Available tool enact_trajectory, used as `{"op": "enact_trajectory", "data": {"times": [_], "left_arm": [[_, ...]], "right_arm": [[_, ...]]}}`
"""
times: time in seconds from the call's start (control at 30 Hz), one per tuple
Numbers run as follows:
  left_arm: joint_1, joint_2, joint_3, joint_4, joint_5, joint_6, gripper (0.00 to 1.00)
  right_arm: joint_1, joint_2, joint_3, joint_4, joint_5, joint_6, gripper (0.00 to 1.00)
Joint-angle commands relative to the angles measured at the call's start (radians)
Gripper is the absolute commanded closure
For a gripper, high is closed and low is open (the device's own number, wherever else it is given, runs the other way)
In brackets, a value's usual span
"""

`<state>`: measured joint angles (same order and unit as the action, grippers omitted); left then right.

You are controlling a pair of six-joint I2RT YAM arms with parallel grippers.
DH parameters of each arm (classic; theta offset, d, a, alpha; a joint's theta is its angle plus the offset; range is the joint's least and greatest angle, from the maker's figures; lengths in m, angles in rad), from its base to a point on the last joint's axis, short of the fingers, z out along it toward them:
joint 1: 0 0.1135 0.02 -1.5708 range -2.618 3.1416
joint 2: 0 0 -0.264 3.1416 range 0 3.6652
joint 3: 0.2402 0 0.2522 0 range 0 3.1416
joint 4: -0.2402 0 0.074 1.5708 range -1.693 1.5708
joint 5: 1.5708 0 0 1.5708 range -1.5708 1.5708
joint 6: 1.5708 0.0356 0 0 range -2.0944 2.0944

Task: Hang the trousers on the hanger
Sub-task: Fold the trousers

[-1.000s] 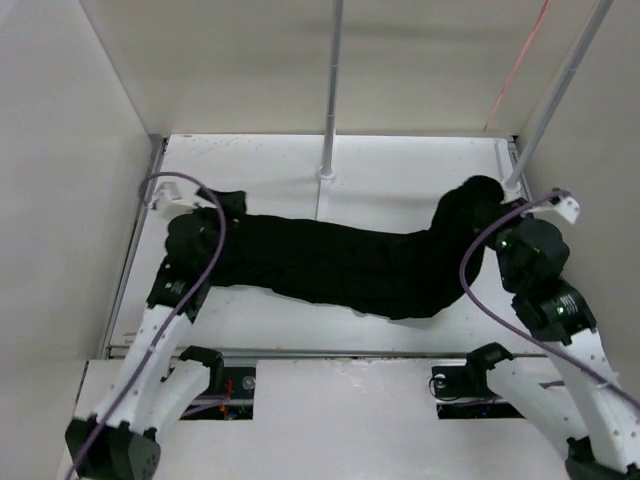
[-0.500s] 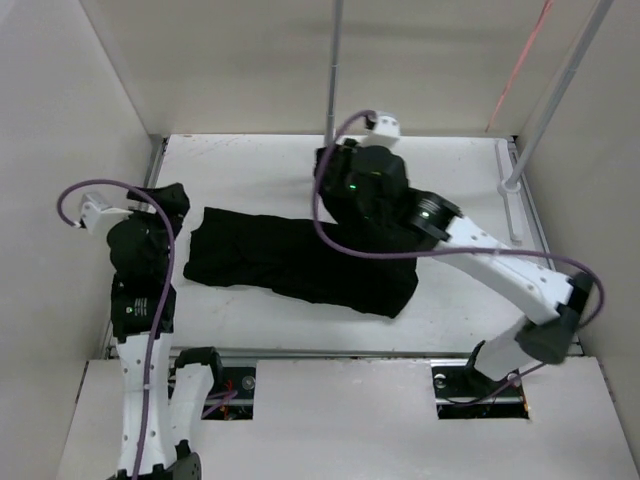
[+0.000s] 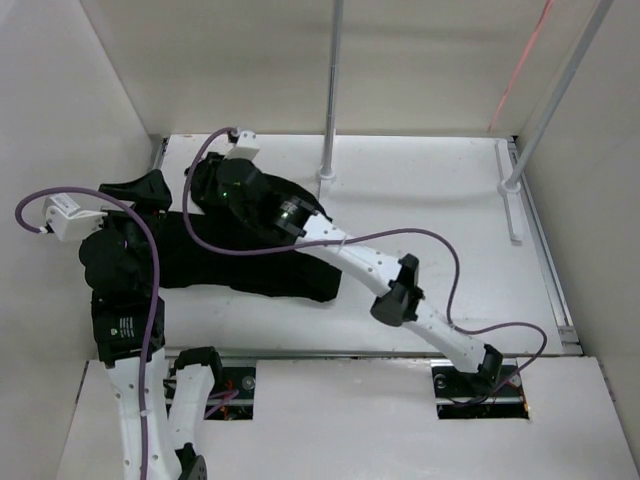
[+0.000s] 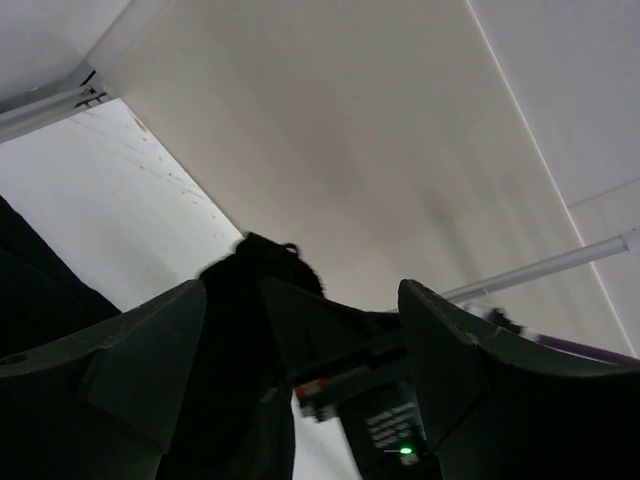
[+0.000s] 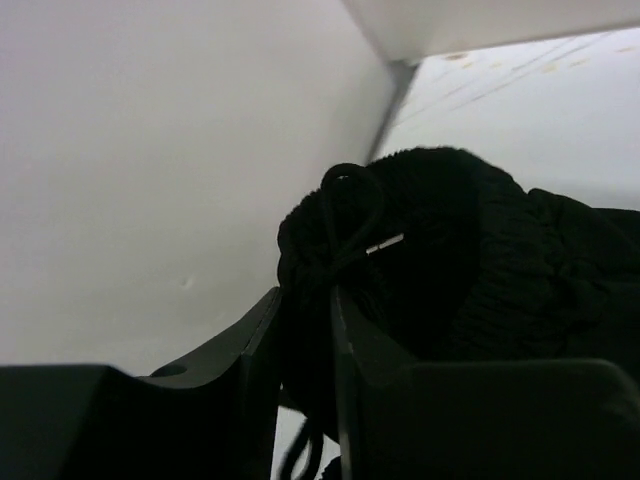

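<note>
The black trousers [image 3: 270, 262] lie bunched and folded over on the left half of the table. My right arm reaches across to the far left, and my right gripper [image 3: 198, 190] is starting to open on the waist end with its drawstring [image 5: 350, 215], the cloth still between the two fingers [image 5: 262, 345]. My left gripper [image 3: 150, 198] is open just left of that end, its fingers [image 4: 150, 360] wide apart, with the cloth bundle [image 4: 245, 300] and the right gripper's body seen between them. A thin pink-orange cord hangs at the back right wall.
Two white upright poles stand at the back middle [image 3: 330, 90] and the back right [image 3: 560, 90]. Side walls close in the table [image 3: 450, 200] on the left and right. Purple cables [image 3: 450, 290] loop from both arms.
My right arm swept from the right side to the far left, carrying the trouser end and folding the trousers over. My left gripper drew back from the cloth and stands open.
</note>
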<state>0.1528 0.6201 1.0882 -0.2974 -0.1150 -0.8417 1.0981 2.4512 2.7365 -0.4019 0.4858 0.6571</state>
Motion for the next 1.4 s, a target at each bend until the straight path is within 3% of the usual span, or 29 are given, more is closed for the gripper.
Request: {"op": "enact_trajectory", "data": {"times": [0.0,0.07,0.1,0.23,0.43,0.53,0.6,0.7,0.87,1.0,1.1,1.17,1.23,1.37], "left_arm": [[0.009,-0.008,0.052,0.000,-0.034,0.021,0.24],[0.009,-0.019,0.052,-0.006,-0.054,0.035,0.24],[0.008,-0.022,0.052,-0.012,-0.063,0.039,0.24],[-0.006,-0.025,0.045,-0.017,-0.078,0.056,0.24],[-0.035,-0.019,-0.043,-0.016,-0.038,0.053,0.24],[-0.061,-0.036,-0.144,-0.009,-0.032,0.047,0.25],[-0.092,-0.034,-0.201,-0.005,-0.022,0.046,0.26],[-0.181,-0.031,-0.301,0.006,-0.023,0.046,0.29],[-0.431,-0.002,-0.410,0.043,-0.084,0.053,0.31],[-0.650,0.012,-0.444,0.064,-0.216,0.070,0.31],[-0.811,0.035,-0.481,0.084,-0.297,0.070,0.31],[-0.908,0.059,-0.514,0.121,-0.342,0.069,0.31],[-0.983,0.087,-0.548,0.168,-0.389,0.062,0.31],[-1.088,0.151,-0.582,0.259,-0.437,0.052,0.39]], "right_arm": [[0.048,0.136,0.262,-0.020,-0.123,0.126,0.57],[0.052,0.193,0.346,-0.056,-0.171,0.139,0.32],[0.052,0.203,0.383,-0.116,-0.174,0.134,0.26],[0.021,0.146,0.425,-0.331,-0.118,0.063,0.22],[-0.066,0.054,0.427,-0.532,-0.035,-0.063,0.35],[-0.114,-0.015,0.427,-0.671,-0.024,-0.105,0.56],[-0.126,-0.081,0.427,-0.739,-0.001,-0.160,0.65],[-0.125,-0.197,0.427,-0.810,0.075,-0.255,0.70],[-0.062,-0.378,0.336,-0.890,0.166,-0.313,0.67],[-0.024,-0.512,0.073,-0.884,0.310,-0.340,0.66],[-0.004,-0.781,-0.317,-0.684,0.366,-0.388,0.61],[-0.004,-1.030,-0.693,-0.388,0.271,-0.436,0.55],[-0.008,-1.174,-0.986,-0.150,0.151,-0.441,0.50],[-0.094,-1.146,-1.254,0.009,-0.033,-0.337,0.50]]}}
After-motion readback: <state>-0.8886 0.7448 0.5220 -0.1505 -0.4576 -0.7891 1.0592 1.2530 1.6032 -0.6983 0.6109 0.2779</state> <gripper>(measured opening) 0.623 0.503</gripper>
